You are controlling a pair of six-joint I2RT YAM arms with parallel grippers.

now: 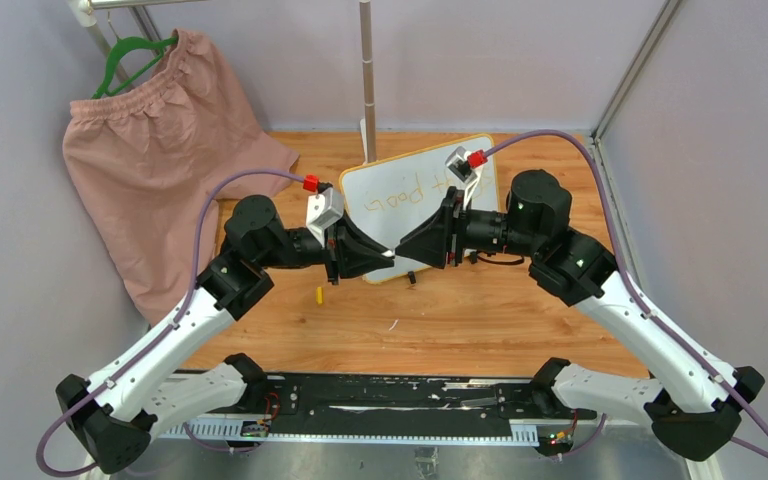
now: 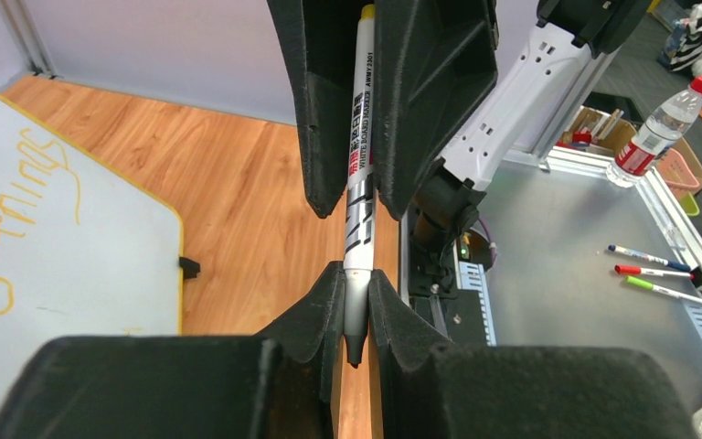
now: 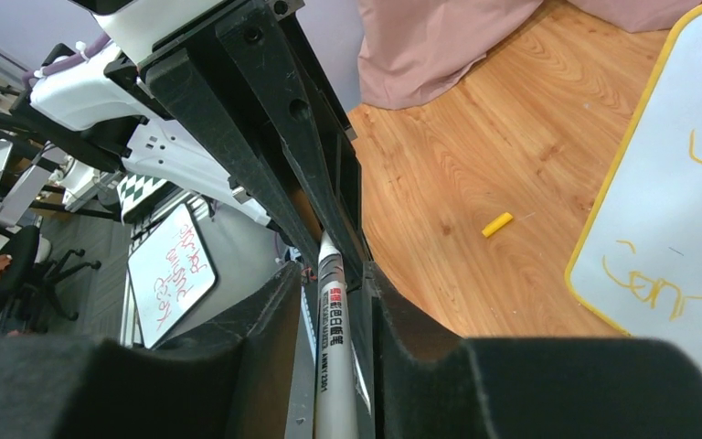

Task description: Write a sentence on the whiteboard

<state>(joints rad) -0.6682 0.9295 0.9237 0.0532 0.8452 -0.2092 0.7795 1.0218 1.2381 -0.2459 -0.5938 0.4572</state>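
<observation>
Marker [image 2: 359, 183] label "WHITE BOARD"; whiteboard [image 2: 82, 251] "things".

From above, the black left gripper [image 1: 386, 256] and right gripper [image 1: 403, 249] hide most of the white marker pen [image 1: 393, 254], the near edge of the yellow-framed white whiteboard [image 1: 400, 165] and probably the second line of the orange handwritten sentence [image 1: 392, 198].

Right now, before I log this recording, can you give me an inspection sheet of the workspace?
Surface: wooden table, no spills seen.
Job's things: whiteboard at the far side, bearing the sentence in yellow.
Clutter: yellow cap loose on the table.
Grippers: left gripper shut on one marker, right gripper still part open around it.
Cables: purple cables arc from each wrist.
Surroundings: pink garment on a green hanger, far left.
</observation>
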